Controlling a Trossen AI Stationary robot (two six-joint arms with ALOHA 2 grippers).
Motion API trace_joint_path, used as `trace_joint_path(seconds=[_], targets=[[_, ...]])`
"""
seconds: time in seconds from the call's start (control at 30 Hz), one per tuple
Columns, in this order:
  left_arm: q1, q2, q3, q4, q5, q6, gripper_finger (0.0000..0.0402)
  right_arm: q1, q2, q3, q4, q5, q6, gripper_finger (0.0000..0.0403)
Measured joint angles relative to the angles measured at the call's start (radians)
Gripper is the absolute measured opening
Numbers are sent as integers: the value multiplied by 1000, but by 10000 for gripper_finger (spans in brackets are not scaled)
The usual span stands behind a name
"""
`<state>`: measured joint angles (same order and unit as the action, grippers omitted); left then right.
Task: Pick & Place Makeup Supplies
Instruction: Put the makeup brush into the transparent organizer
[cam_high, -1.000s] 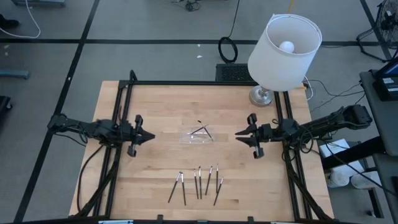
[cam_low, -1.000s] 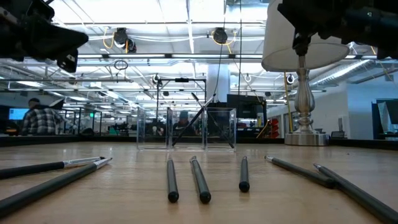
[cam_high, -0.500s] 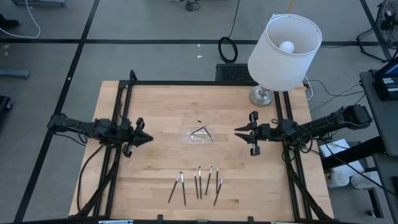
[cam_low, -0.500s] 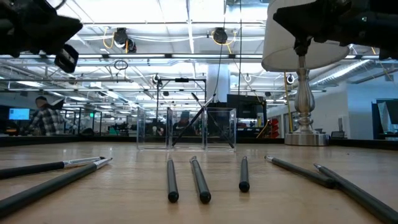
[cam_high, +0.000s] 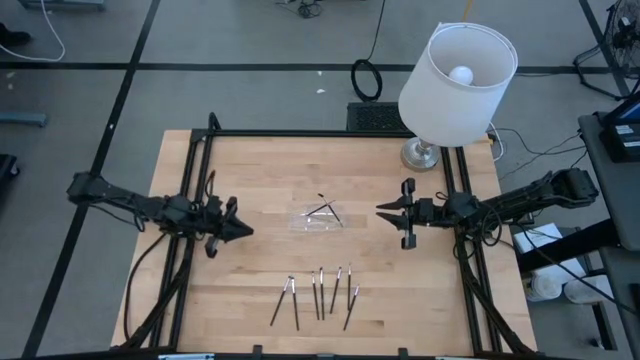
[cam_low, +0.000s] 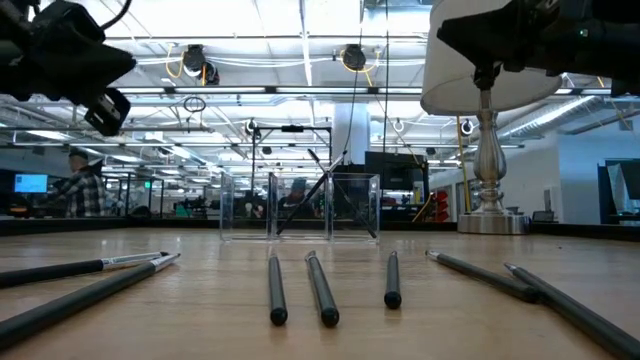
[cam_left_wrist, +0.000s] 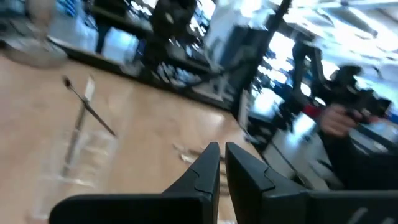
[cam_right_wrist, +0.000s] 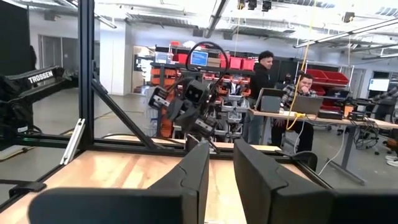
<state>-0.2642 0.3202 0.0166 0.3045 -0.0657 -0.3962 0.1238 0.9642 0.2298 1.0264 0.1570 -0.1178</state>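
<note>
Wooden counter (cam_high: 260, 170) holds our work. Our left gripper (cam_high: 238, 229) hangs empty, fingers nearly together. The sticks (cam_high: 320, 293) lie in a row near the front edge, pointing front to back, closest to this gripper. Our right gripper (cam_high: 383, 211) waits, fingers slightly apart, empty.

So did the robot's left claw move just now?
Yes. In the high view the left gripper has slid toward the clear tray and a little nearer the makeup sticks, which lie where they were.
</note>
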Motion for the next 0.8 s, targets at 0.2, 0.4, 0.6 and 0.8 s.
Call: trace_joint_path(seconds=[0.2,0.4,0.6,0.8], targets=[[-1,125,0,100,-40,-53,30,0,0,0,-31,0,-16,65],[-9,237,51,173,-46,9,30,0,0,0,49,-5,2,65],[-36,396,95,34,-222,-94,30,-13,0,0,23,29,3,65],[-74,550,182,37,-257,-80,30,-38,0,0,17,88,-9,65]])
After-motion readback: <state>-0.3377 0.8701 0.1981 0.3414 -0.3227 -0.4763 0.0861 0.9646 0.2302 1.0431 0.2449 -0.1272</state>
